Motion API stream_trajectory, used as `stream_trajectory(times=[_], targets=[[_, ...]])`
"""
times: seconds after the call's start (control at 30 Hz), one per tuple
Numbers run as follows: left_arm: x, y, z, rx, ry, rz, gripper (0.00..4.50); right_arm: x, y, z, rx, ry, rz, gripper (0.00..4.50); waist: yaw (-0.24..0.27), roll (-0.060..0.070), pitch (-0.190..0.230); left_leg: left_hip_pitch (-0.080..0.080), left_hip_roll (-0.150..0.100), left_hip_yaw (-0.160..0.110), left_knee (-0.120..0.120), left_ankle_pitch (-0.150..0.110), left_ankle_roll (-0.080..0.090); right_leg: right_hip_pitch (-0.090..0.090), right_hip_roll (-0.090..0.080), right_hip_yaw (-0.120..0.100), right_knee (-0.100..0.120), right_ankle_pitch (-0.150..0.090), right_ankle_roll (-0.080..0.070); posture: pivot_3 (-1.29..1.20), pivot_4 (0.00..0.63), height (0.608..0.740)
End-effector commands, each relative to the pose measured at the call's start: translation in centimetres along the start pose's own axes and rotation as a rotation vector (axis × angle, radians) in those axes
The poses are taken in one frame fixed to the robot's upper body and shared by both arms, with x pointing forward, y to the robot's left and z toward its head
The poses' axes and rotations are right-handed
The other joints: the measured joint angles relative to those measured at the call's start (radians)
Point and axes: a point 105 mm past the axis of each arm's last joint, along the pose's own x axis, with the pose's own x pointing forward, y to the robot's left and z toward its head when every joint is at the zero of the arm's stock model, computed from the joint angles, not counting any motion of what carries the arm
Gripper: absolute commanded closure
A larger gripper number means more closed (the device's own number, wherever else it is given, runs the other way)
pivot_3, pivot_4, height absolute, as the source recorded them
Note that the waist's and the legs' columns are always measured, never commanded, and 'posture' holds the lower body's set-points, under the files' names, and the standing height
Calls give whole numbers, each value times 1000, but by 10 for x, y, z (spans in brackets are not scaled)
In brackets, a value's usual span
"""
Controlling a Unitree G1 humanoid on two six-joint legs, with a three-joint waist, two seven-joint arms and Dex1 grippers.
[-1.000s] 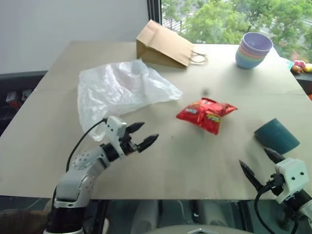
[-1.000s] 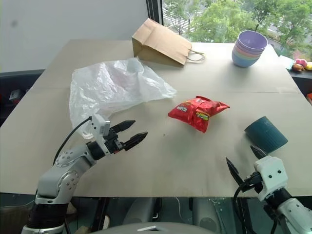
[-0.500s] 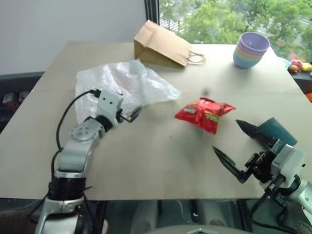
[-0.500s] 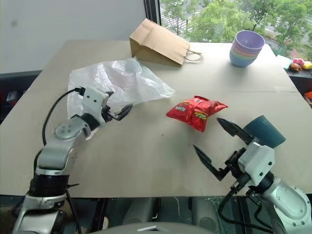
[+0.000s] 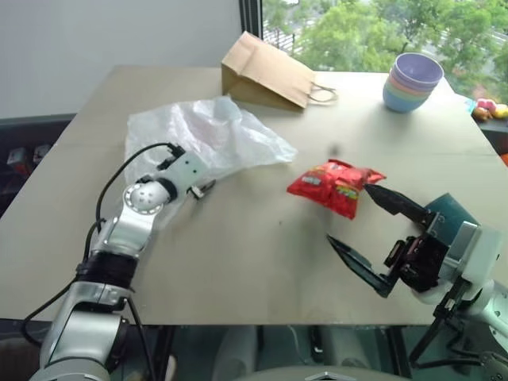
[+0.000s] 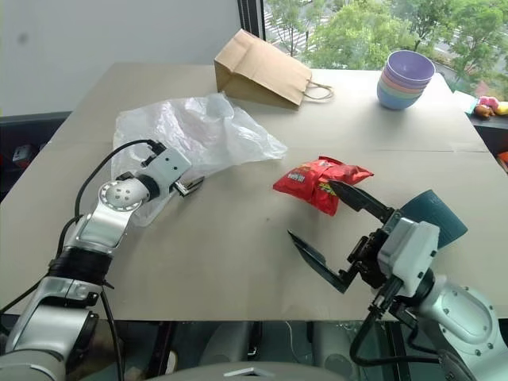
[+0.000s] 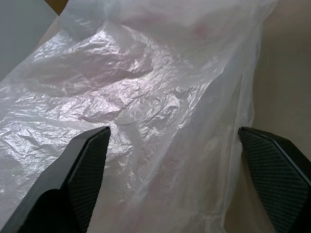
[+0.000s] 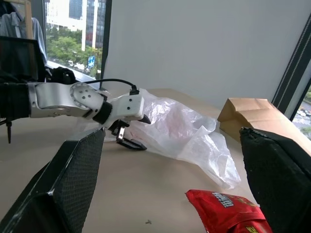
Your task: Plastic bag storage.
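Note:
The plastic bag point(image 5: 208, 136), thin crinkled whitish film, lies spread on the left half of the table point(image 5: 262, 262). My left gripper point(image 5: 198, 189) is low at the bag's near edge, open. In the left wrist view its fingers point(image 7: 87, 165) stand wide apart with the bag's film point(image 7: 160, 92) lying between and just ahead of them. My right gripper point(image 5: 348, 213) hangs above the table's front right, open and empty, pointing across toward the bag and the left arm. It touches nothing.
A red snack packet point(image 5: 333, 182) lies mid-table, just beyond the right gripper. A teal cup point(image 5: 454, 216) lies on its side behind that gripper. A brown paper bag point(image 5: 266, 71) with handles and a stack of pastel bowls point(image 5: 413, 79) are at the far edge.
My left gripper has gone forward and left to the bag's near edge, rolling its wrist. My right gripper has risen from the table's front edge and swung left.

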Motion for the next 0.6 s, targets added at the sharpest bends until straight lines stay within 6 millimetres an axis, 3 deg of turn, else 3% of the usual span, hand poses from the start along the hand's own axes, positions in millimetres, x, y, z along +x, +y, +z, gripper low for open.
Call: stream_trajectory(times=[0.03,0.2,0.43,0.6], targets=[[3,18,9,10,-44,57,2197,0,2,7,-35,-11,-2,0,-1,0,0,0,0,0,0,0,0,0,0,0,0,0,0,0,150,740],[2,30,15,-53,-94,88,4460,-3,-3,1,-52,24,-26,0,-1,0,0,-1,0,0,0,0,0,0,0,0,0,2,3,0,150,740],[-6,46,41,-210,-205,110,4460,-12,-4,-4,-53,70,-28,0,-2,-1,0,0,0,0,0,0,0,0,0,0,0,2,3,0,150,740],[-13,55,61,-380,-250,113,4460,-13,-25,-39,-328,303,-25,0,-4,-2,-1,-1,0,0,1,0,0,0,0,0,0,2,3,0,150,740]])
